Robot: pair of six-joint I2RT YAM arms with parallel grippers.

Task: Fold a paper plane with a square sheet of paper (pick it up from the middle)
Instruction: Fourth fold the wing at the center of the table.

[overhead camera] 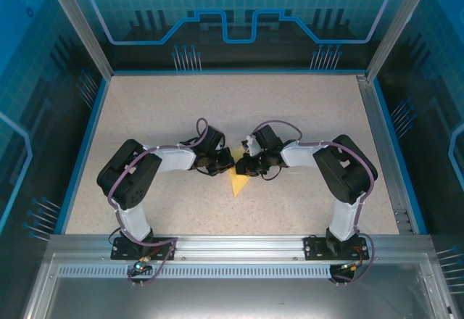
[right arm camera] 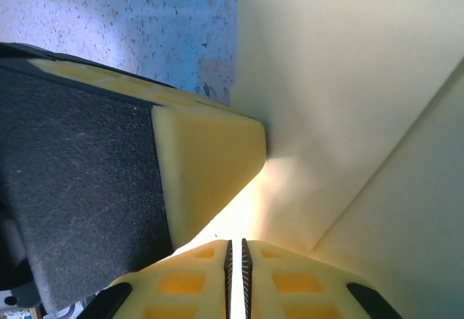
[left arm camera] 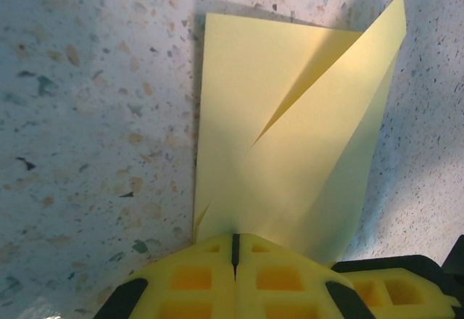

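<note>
The pale-yellow sheet of paper [overhead camera: 236,182], folded into a pointed, layered wedge, lies at the table's middle with its tip toward the arm bases. My left gripper [overhead camera: 223,163] and right gripper [overhead camera: 243,165] meet over its far end. In the left wrist view the left gripper [left arm camera: 234,241] is shut on the paper's [left arm camera: 290,152] near edge, where overlapping flaps and a diagonal crease show. The right gripper [right arm camera: 235,246] is slightly open at the paper [right arm camera: 341,94] with a thin strip of it between the jaws. The left gripper's fingertip [right arm camera: 206,163] presses close beside it.
The speckled tabletop [overhead camera: 167,109] is bordered by a blue rim and glass walls. Both arms bend inward from their bases on the metal rail [overhead camera: 239,245] at the near edge. The right gripper's finger [left arm camera: 395,290] crowds the left gripper's side.
</note>
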